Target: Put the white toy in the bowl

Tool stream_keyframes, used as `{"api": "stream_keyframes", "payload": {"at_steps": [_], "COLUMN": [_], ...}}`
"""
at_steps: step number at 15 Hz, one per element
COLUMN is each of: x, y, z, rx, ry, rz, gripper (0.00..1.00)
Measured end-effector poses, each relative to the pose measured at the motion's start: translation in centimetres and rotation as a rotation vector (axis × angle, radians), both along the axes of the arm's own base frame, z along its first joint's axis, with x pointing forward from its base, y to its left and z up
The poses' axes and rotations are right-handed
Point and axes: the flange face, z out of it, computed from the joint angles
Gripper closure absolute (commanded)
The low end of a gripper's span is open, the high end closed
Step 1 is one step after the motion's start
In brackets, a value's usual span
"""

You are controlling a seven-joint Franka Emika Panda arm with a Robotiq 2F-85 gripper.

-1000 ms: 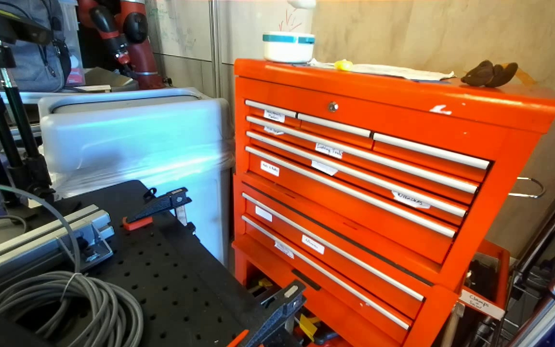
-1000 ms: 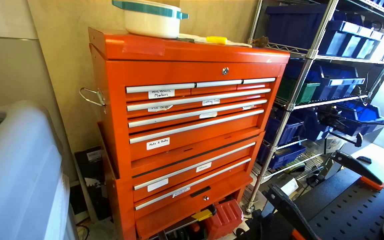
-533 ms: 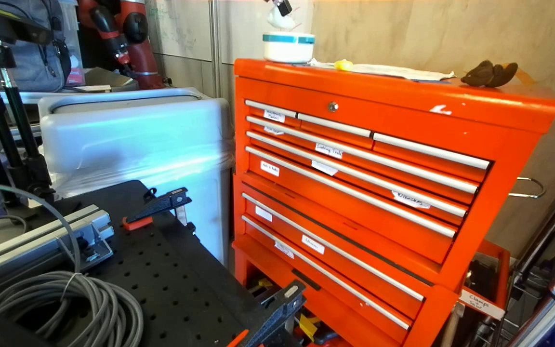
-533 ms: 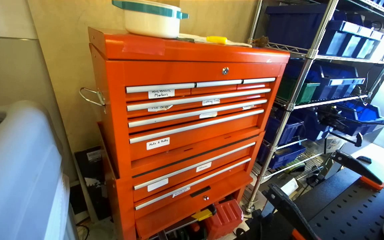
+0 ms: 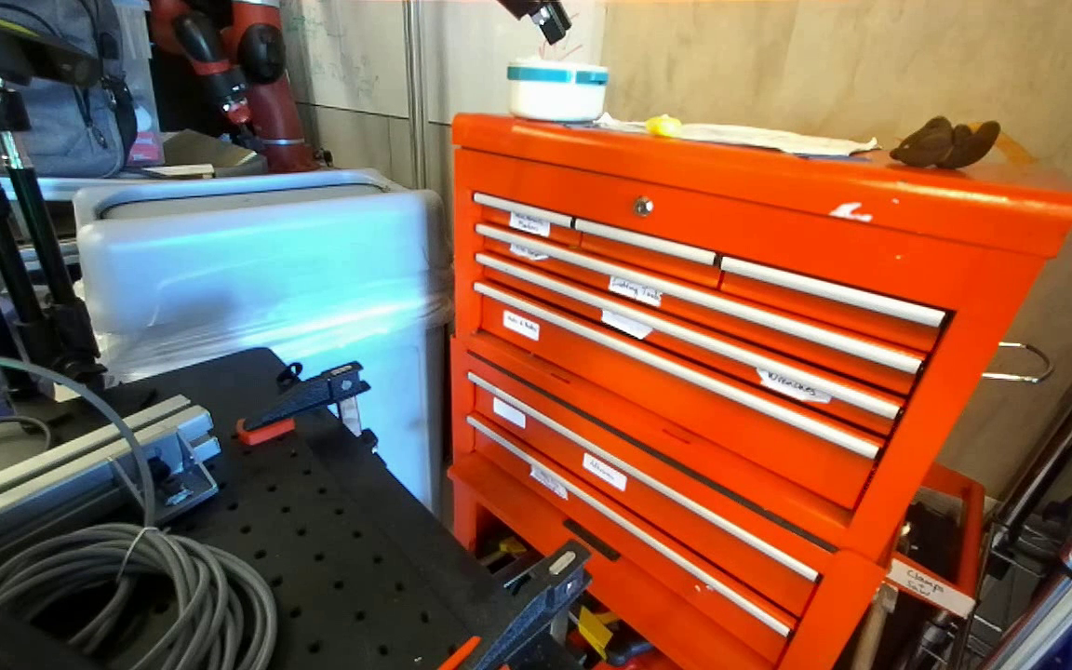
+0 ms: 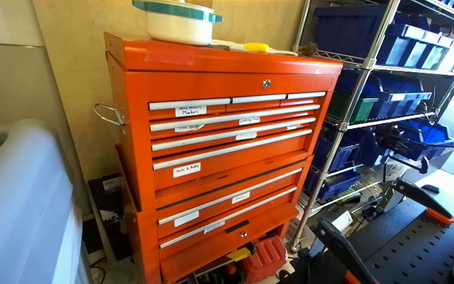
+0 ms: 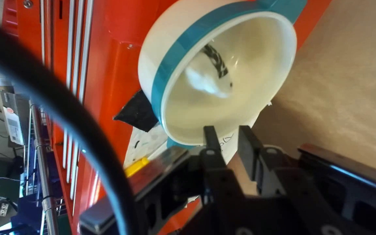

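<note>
The white bowl with a teal band (image 7: 162, 65) stands on the red tool chest and shows in both exterior views (image 5: 557, 99) (image 6: 179, 29). The white toy (image 7: 204, 76), with a dark patterned strip and a small dark spot, lies inside the bowl in the wrist view. In the exterior views the bowl's wall hides most of it. My gripper (image 7: 227, 130) is partly open, with nothing between its fingers. It is above the bowl, its fingertips over the rim side in the wrist view. In an exterior view the gripper (image 5: 553, 26) hangs just above the bowl, apart from it.
The red tool chest (image 5: 703, 223) carries a white cloth or paper (image 5: 769, 138), a yellow-handled item (image 5: 663, 125) and a dark brown lumpy object (image 5: 945, 144). A wall stands right behind. A wire shelf with blue bins (image 6: 369, 63) and a large translucent bin (image 5: 266, 270) flank the chest.
The white toy has come down from above the bowl and now lies in it. The gripper came down into view holding the toy, and has since let it go.
</note>
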Motion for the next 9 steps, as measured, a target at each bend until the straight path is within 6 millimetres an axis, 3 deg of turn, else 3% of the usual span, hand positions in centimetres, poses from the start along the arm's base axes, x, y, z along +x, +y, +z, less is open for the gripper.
{"api": "stream_keyframes", "payload": {"at_steps": [6,7,9], "x": [0.1,0.0,-0.1], "y": [-0.6,-0.9,-1.4], "z": [1.3,1.9,2.3], "rx": [0.035,0.063,0.066], "ry": [0.026,0.051,0.053], "rz": [0.009,0.035,0.036], "gripper": [0.02,0.20,0.04]}}
